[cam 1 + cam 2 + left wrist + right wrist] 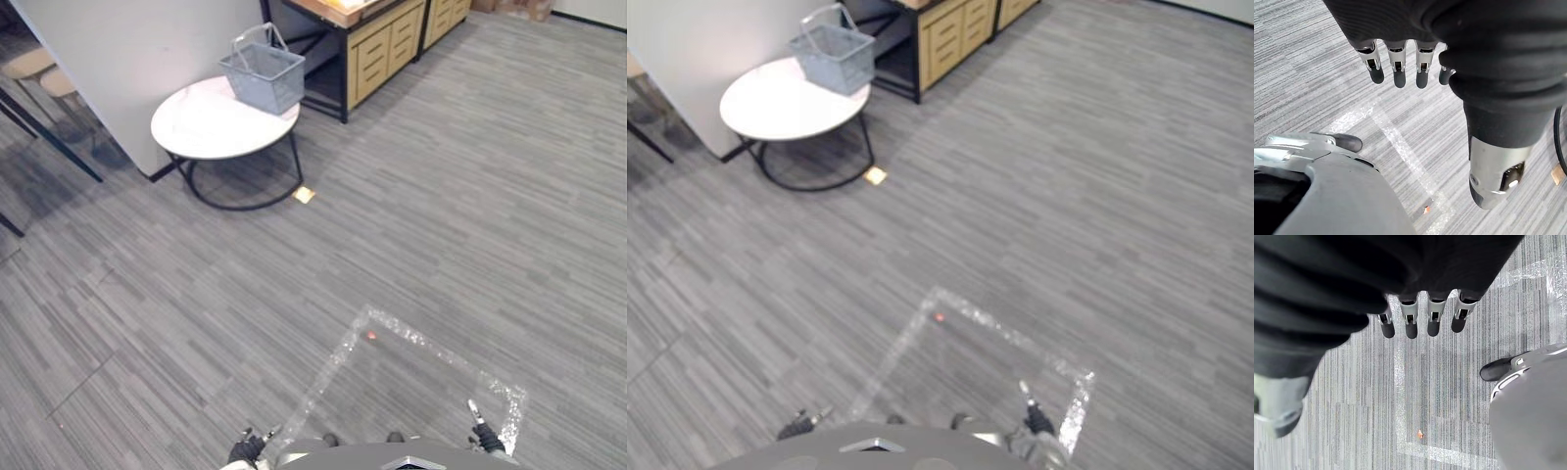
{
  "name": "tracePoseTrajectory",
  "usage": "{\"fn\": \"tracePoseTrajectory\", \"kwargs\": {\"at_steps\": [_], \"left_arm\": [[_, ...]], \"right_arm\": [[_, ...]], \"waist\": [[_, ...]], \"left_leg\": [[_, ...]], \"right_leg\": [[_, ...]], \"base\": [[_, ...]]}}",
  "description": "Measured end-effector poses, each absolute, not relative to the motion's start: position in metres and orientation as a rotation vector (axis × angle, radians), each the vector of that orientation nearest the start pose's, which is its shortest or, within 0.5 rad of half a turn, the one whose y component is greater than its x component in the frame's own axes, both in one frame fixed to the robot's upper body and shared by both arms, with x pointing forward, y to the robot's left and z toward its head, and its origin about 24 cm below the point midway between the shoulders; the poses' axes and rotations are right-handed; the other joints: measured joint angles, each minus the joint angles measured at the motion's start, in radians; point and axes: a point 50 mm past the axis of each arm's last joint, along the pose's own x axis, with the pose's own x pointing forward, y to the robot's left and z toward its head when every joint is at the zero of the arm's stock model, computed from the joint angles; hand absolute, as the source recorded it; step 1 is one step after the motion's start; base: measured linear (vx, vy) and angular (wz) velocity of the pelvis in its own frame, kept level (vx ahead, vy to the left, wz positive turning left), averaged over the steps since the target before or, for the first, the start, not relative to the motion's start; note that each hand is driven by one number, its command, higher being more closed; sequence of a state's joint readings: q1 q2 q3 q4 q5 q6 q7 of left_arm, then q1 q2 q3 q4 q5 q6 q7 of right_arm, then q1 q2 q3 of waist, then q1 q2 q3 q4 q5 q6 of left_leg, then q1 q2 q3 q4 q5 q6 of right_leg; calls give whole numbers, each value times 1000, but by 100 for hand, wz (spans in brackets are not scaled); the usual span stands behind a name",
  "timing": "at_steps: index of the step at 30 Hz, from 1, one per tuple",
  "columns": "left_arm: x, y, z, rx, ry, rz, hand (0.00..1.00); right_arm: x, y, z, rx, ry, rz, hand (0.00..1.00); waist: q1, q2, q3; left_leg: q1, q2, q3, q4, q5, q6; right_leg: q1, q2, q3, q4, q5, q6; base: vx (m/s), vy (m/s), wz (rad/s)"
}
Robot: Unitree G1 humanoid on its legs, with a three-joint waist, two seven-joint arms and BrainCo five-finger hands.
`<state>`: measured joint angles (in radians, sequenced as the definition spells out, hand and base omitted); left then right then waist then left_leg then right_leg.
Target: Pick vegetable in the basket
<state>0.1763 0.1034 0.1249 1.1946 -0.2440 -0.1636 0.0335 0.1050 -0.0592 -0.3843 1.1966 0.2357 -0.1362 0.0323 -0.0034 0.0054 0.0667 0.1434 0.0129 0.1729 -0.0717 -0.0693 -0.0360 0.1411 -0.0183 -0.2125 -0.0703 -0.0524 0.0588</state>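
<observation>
Grey striped carpet (pixel 460 196) is covering the whole room. A round white table (pixel 201 127) on a black wire frame is standing beside a pale wall (pixel 127 49). The grey basket (pixel 263 76) is sitting upright on the table's far edge, handle raised; its contents are too small to tell. A wooden cabinet (pixel 377 49) with drawers is standing just past it. A yellow tag (pixel 305 195) is lying by the table's foot. Near the robot, a clear tape square (pixel 431 345) is marking the carpet, an orange speck (pixel 371 336) lying inside it. Left hand (pixel 1400 29) and right hand (pixel 1432 316) are hanging low over the carpet, fingers straight, holding nothing.
</observation>
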Motion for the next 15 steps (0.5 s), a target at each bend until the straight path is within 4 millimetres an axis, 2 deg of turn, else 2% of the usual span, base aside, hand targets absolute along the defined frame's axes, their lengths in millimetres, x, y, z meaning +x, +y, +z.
{"fn": "tracePoseTrajectory", "kwargs": {"at_steps": [2, 3, 4, 5, 6, 8, 9, 11, 12, 13, 14, 15], "left_arm": [[36, 211, -170, -148, 1161, 417, 0], [36, 211, -170, -151, 1160, 421, 0], [36, 211, -170, -158, 1159, 427, 0], [36, 211, -170, -161, 1159, 429, 0], [36, 211, -170, -162, 1158, 430, 0], [36, 211, -170, -161, 1158, 430, 0], [36, 211, -170, -161, 1158, 431, 0], [36, 212, -170, -160, 1158, 433, 0], [36, 212, -170, -157, 1158, 435, 0], [36, 212, -170, -155, 1159, 438, 0], [36, 212, -170, -152, 1159, 441, 0], [37, 212, -170, -151, 1158, 442, 0]], "right_arm": [[57, -214, -168, 352, 1076, -544, 0], [57, -214, -168, 353, 1075, -545, 0], [57, -214, -168, 355, 1075, -547, 0], [57, -214, -168, 355, 1075, -547, 0], [57, -214, -168, 355, 1074, -547, 0], [56, -215, -168, 351, 1075, -546, 0], [57, -215, -168, 341, 1075, -543, 0], [59, -216, -167, 248, 1079, -528, 0], [60, -217, -167, 214, 1081, -515, 0], [60, -218, -166, 179, 1085, -493, 0], [61, -217, -166, 158, 1089, -475, 0], [60, -218, -166, 151, 1092, -468, 0]], "waist": [[0, 3, -1], [0, -3, 4], [-1, 4, -1], [-1, -7, 5], [-1, 2, 1], [-1, -7, 5], [-2, 3, 0], [-2, -4, 3], [-2, 3, -1], [-3, -9, 6], [-3, 3, -1], [-4, -9, 5]], "left_leg": [[1, 0, 0, -2, 1, 1], [2, 0, 0, -5, 3, 3], [4, -1, 0, -13, 8, 3], [4, -1, -1, -17, 10, 4], [3, -1, -2, -20, 14, 5], [2, -2, -3, -20, 14, 6], [3, -2, -2, -20, 14, 6], [3, -2, 0, -21, 14, 6], [3, -2, 0, -21, 14, 6], [3, -2, 2, -22, 14, 5], [3, -2, 2, -22, 14, 5], [3, -2, 3, -22, 13, 5]], "right_leg": [[0, 0, -1, 0, -3, 5], [-2, 0, -2, 0, -3, 5], [-4, 0, -3, 1, -3, 5], [-7, 0, -4, 1, -3, 5], [-9, 0, -6, 2, -1, 1], [-10, 0, -6, 2, 0, -1], [-10, 0, -6, 2, 1, -1], [-12, 0, -5, 1, 1, -1], [-12, 0, -5, 1, 1, -1], [-13, 0, -4, 1, 1, -1], [-12, 0, -3, 1, 1, -1], [-13, 0, -3, 1, 1, -1]], "base": [[-57, -24, 0], [-68, -28, 1], [-57, -22, 1], [-47, -20, 2], [-40, -16, 2], [-17, -7, 1], [0, 0, 0], [0, 0, 0], [-13, -17, -3], [0, 0, 0], [0, 0, 0], [0, 0, 0]]}}
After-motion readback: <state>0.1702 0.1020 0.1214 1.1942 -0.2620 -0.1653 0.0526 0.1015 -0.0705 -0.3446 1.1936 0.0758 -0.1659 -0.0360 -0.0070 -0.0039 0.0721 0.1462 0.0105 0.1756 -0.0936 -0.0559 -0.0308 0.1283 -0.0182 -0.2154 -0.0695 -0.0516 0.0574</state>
